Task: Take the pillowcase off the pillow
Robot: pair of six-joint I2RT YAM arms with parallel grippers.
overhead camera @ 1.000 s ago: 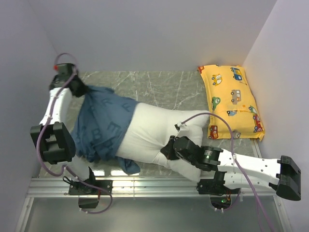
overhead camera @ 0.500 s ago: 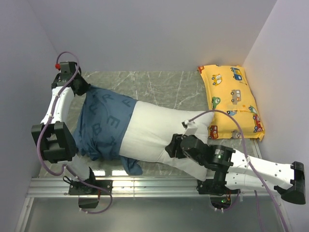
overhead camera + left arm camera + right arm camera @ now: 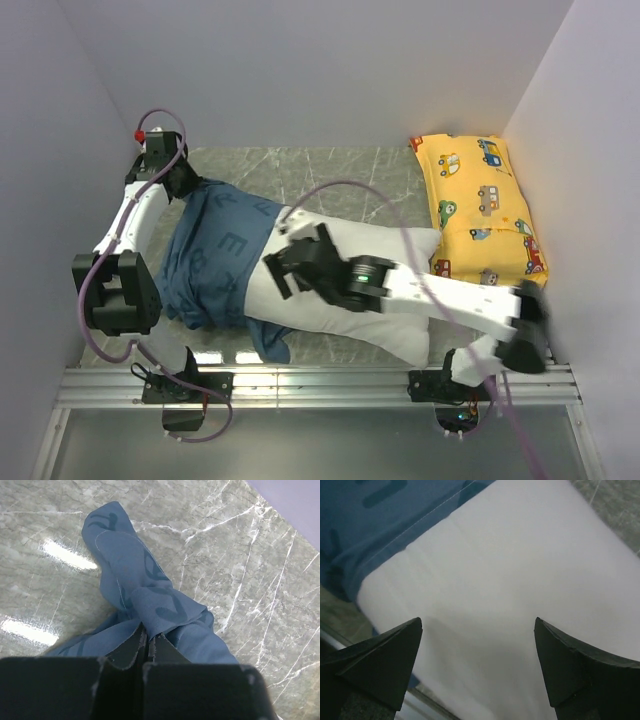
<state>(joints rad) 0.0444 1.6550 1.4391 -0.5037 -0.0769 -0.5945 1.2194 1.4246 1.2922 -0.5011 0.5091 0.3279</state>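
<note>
**Case clamped at far-left corner, right fingers open over pillow**

The pillow (image 3: pixel 325 322) lies on the bench (image 3: pixel 340 175) with its long axis running left to right, skewed a bit: the left end sits farther from me, the right end nearer. The pillowcase (image 3: pixel 215 262) covers only that left end. Its open hem crosses the pillow around the middle, and the rest of the pillow is bare white out to the right end.

The case tapers toward the far-left corner. There the left fingers (image 3: pixel 125 654) are clenched on a bunched fold of blue cloth, and the wrist view shows the fold pinched between the pads.

The right fingers (image 3: pixel 385 655) are spread wide, nothing between them, and sit over bare white pillow just beside the blue hem. I can't tell whether they touch it.

Print on the case is scattered dark capitals. I can read an E in the top view, but no words.

A yellow car-print pillow (image 3: pixel 480 205) sits along the right wall, just beside the white pillow's right end.
</note>
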